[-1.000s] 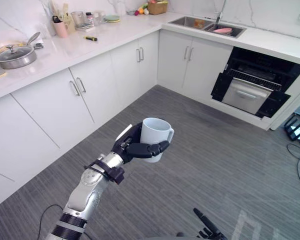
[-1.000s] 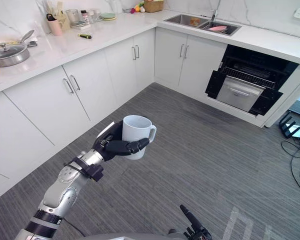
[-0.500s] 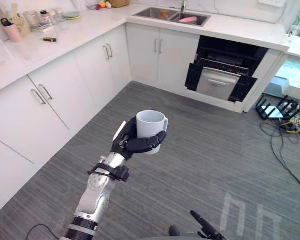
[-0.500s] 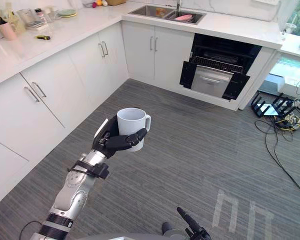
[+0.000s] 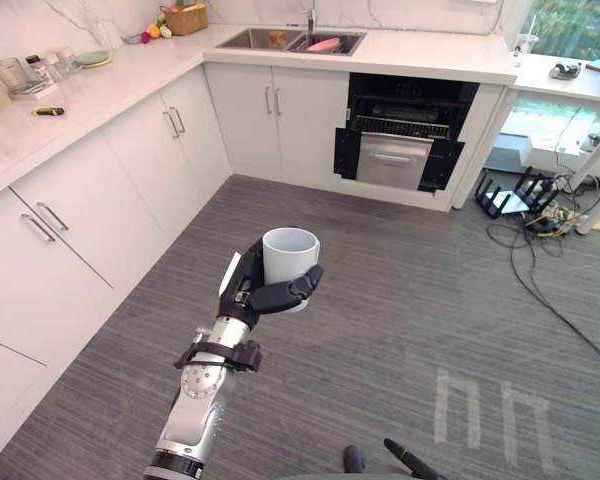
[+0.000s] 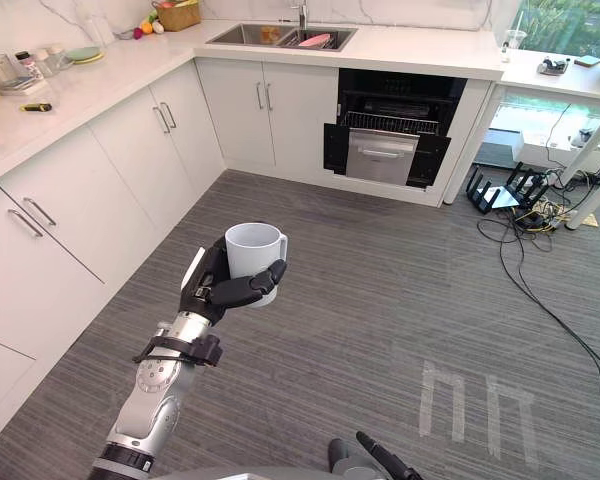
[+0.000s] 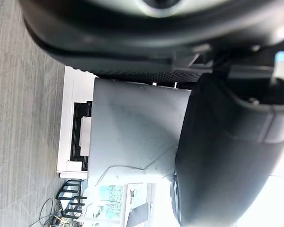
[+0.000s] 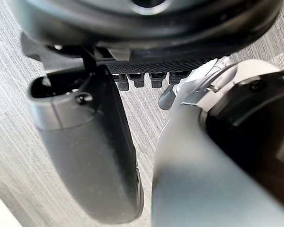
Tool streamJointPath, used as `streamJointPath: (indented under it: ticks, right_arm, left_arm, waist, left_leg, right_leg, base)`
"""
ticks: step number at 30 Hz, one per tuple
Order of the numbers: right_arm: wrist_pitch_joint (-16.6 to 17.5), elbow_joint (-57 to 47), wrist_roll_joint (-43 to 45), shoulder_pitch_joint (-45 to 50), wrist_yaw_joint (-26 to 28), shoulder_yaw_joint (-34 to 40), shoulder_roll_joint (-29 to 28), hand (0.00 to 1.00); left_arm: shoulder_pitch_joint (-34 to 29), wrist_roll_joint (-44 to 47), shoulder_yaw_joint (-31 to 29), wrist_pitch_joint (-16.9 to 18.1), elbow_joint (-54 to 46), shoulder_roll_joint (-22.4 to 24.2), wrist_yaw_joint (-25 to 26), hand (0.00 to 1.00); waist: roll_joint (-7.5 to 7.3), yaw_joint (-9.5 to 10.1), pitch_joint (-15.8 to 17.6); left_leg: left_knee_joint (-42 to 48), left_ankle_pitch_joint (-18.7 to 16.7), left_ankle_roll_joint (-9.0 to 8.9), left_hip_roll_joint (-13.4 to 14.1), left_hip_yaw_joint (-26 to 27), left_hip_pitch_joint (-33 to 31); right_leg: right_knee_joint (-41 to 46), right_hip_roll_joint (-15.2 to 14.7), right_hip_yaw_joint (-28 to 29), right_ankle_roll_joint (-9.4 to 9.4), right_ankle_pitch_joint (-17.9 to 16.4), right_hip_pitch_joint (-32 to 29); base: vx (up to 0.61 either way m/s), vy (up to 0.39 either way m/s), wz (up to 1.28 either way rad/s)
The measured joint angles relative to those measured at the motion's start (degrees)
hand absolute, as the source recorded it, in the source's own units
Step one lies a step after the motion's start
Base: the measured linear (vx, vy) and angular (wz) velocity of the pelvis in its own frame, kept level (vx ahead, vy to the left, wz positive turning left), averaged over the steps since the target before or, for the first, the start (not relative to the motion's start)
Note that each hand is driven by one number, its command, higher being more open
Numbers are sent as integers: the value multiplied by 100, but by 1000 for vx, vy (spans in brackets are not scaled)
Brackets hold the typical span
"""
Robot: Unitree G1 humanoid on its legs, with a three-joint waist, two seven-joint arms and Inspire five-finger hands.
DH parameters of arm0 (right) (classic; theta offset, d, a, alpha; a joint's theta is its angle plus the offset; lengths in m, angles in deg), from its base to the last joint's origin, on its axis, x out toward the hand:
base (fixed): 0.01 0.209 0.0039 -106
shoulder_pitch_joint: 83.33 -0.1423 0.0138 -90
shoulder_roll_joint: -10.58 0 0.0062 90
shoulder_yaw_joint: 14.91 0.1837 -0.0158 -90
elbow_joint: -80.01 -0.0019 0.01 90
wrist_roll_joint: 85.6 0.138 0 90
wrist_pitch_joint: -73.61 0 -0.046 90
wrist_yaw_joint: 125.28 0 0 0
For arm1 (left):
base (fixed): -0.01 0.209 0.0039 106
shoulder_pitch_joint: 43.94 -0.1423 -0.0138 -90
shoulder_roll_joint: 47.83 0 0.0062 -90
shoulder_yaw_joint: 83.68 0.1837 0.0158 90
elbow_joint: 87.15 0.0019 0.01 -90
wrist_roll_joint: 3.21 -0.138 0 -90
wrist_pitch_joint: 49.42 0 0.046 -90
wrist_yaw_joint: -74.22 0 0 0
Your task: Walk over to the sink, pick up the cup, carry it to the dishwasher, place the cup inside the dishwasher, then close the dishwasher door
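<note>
Our view has swung, and the open dishwasher (image 5: 398, 160) now sits nearly straight ahead. Our left hand (image 5: 250, 292) still grips the cup (image 5: 288, 256) upright, ready for the walk over; our right hand (image 6: 378, 460) hangs relaxed.

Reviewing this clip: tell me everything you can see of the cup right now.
The cup is a plain white mug, glossy like ceramic, with a round open mouth and a handle on its right side. It is upright, held in mid-air above the grey striped floor, well short of the open dishwasher. The left hand grips it, palm behind and fingers curled across its lower front.
</note>
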Motion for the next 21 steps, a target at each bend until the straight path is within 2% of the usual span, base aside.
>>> streamJointPath:
  ticks: [2,3,4,11,13,16,18,19,20,21]
  right_arm:
    - [2,23,-104,-29,48,-3,28,100]
    - [11,80,-109,-146,91,-75,58,100]
    - [-9,80,-100,-263,202,-78,-32,100]
    - [-15,73,-91,-244,207,-61,-42,100]
    - [-24,63,-86,-203,231,-18,-82,100]
    - [-42,-100,-60,-74,250,177,-221,100]
    - [-40,-192,-50,75,243,214,-340,100]
    - [-50,-200,-21,176,239,278,-382,100]
    - [-31,-249,42,274,208,391,-431,100]
    - [-27,-248,105,311,169,532,-454,100]
  left_arm:
    - [2,-66,-33,61,0,-4,70,0]
    - [2,-85,-126,104,1,-9,106,0]
    - [183,-89,-75,371,123,-61,322,0]
    - [193,-63,-78,345,124,-10,353,0]
    - [207,125,-82,189,124,87,453,0]
    - [246,683,-312,-293,115,464,708,0]
    - [253,1075,-463,-647,107,648,837,0]
    - [218,1207,-503,-804,106,722,870,0]
    - [120,1385,-507,-994,87,786,936,0]
    - [18,1517,-510,-1106,36,803,964,0]
  waist:
    - [22,1,-5]
    - [32,63,-11]
    - [-196,131,101]
    - [-206,116,189]
    - [-236,104,241]
    - [-278,114,332]
    - [-457,73,485]
    - [-489,58,526]
    - [-467,47,522]
    - [-416,16,474]
  left_leg:
    - [-3,-3,-4,55,14,0]
    - [-10,-3,-4,68,15,8]
    - [-31,-66,86,-174,-341,-57]
    - [-54,-65,89,-197,-355,71]
    - [-61,-66,94,-231,-363,152]
    - [23,-98,181,-273,-345,188]
    - [298,-267,256,-326,-336,233]
    - [472,-475,230,-327,-348,239]
    - [649,-631,182,-339,-361,235]
    - [654,-662,176,-367,-357,227]
  right_leg:
    - [6,81,17,-22,92,-28]
    - [38,145,-64,-9,159,-101]
    - [-5,-88,-469,-60,447,-313]
    - [1,-91,-461,-55,456,-198]
    - [36,-110,-452,-41,465,-128]
    - [559,-130,-369,-11,400,-369]
    - [1366,-255,-372,-4,-53,-604]
    - [1662,-309,-363,22,-252,-680]
    - [1971,-396,-374,-19,-520,-759]
    - [2210,-470,-429,-52,-624,-823]
  base:
    - [69,-73,-24]
    - [36,-38,-33]
    - [21,-25,-27]
    - [0,0,0]
    - [-42,40,-3]
    - [-105,57,-23]
    - [-182,20,-9]
    - [-233,15,-1]
    - [-154,34,-1]
    - [-116,42,-4]
